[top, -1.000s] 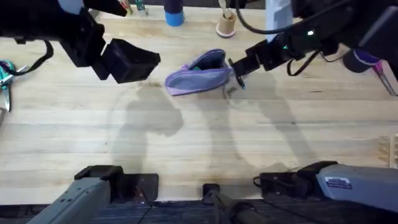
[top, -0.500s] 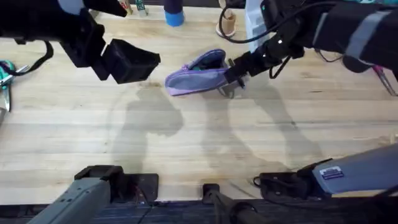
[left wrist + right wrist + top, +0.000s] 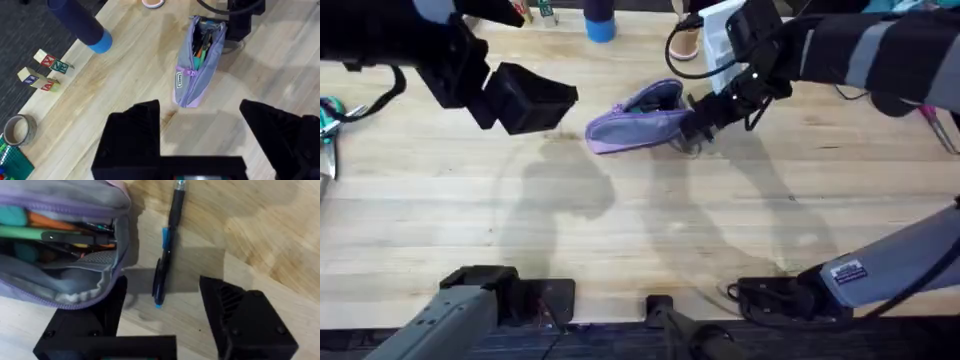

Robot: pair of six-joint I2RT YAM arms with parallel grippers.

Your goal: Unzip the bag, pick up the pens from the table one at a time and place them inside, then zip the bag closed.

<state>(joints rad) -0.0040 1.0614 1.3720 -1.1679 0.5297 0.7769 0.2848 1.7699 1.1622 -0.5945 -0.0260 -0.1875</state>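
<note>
I find the soft lilac-and-grey fabric pouch [image 3: 638,122] unzipped, toward the desk's [image 3: 640,230] far edge. The slim black pen [image 3: 165,255] lies just beside its end, lengthwise between my right hand's [image 3: 162,305] spread fingers. Left hand [image 3: 200,130] open, well apart.

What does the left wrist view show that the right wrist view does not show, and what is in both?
Left wrist view alone: the whole bag lying on the table, a blue cylinder, lettered blocks, a tape roll, and the open left gripper.

Right wrist view alone: a black pen with a blue clip lying on the wood beside the bag's end, between the fingers of the open right gripper.

Both: the unzipped bag with coloured items inside, and the wooden tabletop.
</note>
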